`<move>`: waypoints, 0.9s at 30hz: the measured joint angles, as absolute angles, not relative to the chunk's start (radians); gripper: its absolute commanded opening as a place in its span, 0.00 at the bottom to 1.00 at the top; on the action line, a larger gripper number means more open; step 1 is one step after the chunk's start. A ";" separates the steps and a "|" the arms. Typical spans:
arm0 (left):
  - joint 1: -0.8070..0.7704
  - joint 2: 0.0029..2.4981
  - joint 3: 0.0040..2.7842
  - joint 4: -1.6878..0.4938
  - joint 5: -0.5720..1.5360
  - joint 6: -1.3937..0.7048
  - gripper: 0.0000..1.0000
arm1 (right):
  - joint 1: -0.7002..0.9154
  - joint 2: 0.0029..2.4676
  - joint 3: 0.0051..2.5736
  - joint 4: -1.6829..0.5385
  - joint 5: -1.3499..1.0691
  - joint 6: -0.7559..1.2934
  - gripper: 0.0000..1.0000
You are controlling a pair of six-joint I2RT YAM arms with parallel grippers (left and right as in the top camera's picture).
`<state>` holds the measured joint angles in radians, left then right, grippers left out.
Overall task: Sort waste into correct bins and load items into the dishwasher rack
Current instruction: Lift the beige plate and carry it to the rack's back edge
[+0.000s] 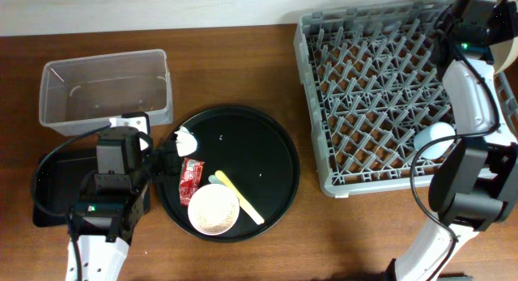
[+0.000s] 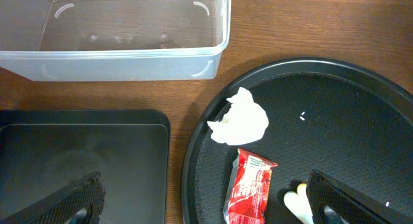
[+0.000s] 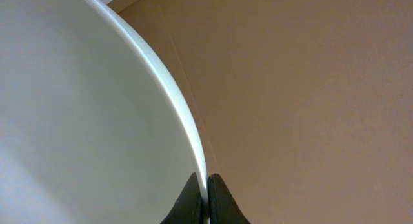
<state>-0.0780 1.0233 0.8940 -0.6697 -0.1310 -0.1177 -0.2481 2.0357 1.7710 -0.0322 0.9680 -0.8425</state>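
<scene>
Dishwasher rack (image 1: 380, 95) sat at the far right, a white cup (image 1: 437, 139) in its near right corner. Right gripper (image 3: 206, 185) was pinched shut on the rim of the cream plate (image 3: 77, 108). Left gripper (image 2: 205, 185) hung wide open and empty above the round tray (image 2: 361, 121), near the tissue (image 2: 242, 117) and red sachet (image 2: 250, 185).

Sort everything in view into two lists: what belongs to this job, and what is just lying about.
Job things: crumpled tissue, red sachet, rice grains, clear tub, black rectangular tray, bowl, yellow utensil, pale-green utensil, pale cup, plate clamped in the right gripper, dishwasher rack.

Lying about: round black tray, wooden table.
</scene>
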 measured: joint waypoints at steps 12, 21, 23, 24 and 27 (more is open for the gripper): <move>-0.078 1.023 0.894 -0.670 -0.131 -0.118 1.00 | -0.253 2.081 1.771 0.031 0.952 -0.889 0.04; -0.078 1.023 0.894 -0.670 -0.131 -0.118 1.00 | -0.283 2.081 1.771 0.057 0.952 -0.904 0.04; -0.078 1.023 0.894 -0.670 -0.131 -0.118 1.00 | -0.283 2.081 1.771 0.057 0.951 -0.909 0.04; -0.078 1.023 0.894 -0.670 -0.131 -0.118 1.00 | -0.283 2.082 1.771 0.053 0.951 -0.916 0.04; -0.078 1.023 0.894 -0.670 -0.131 -0.118 1.00 | -0.283 2.082 1.771 0.045 0.952 -0.917 0.04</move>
